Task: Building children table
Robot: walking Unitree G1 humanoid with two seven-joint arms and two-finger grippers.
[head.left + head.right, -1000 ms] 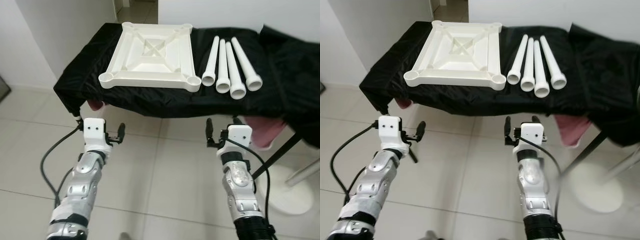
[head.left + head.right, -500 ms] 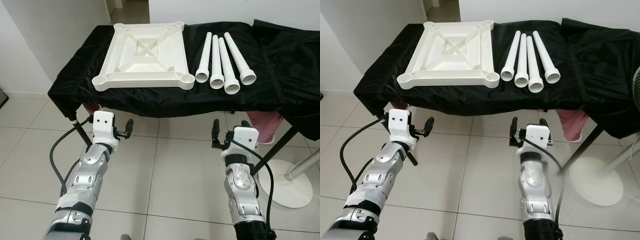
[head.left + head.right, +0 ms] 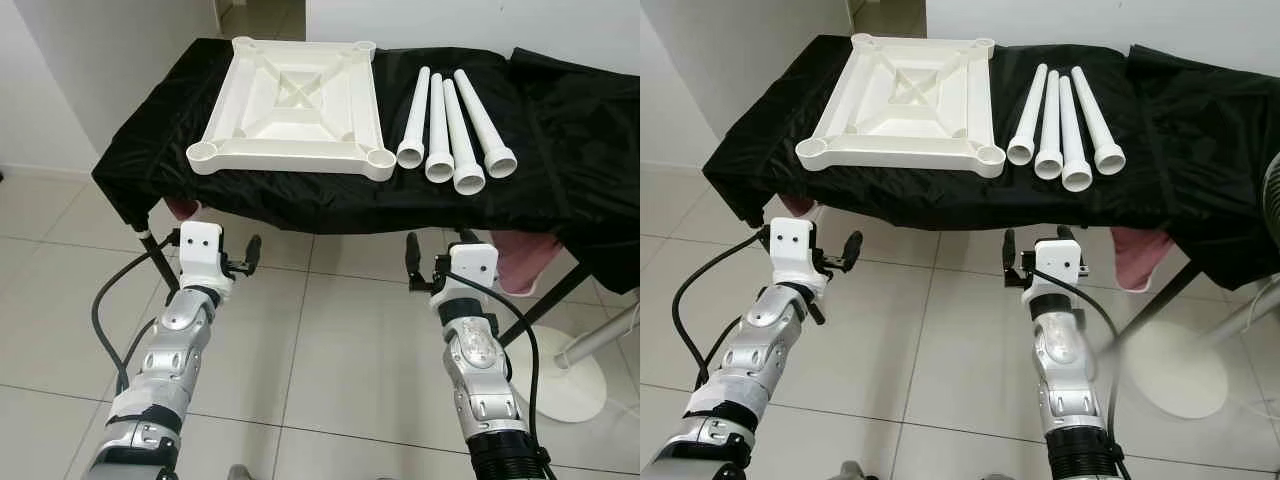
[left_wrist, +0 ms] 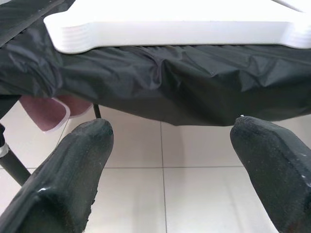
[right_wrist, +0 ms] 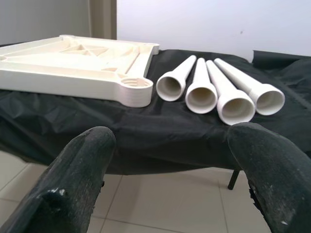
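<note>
Tabletop (image 3: 295,105) lies upside down on the black-draped desk (image 3: 560,150) so its corner sockets face up for the four legs (image 3: 452,130) beside it, both grippers' jaws wide, empty, short of the edge: left gripper (image 3: 238,264), right gripper (image 3: 432,262).

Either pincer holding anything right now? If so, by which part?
Nothing held. Left pincer and right pincer are both open and empty, short of the table top and legs.

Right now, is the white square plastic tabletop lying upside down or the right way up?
Upside down. The white square plastic tabletop shows its ribbed underside and open round corner sockets facing up.
</note>
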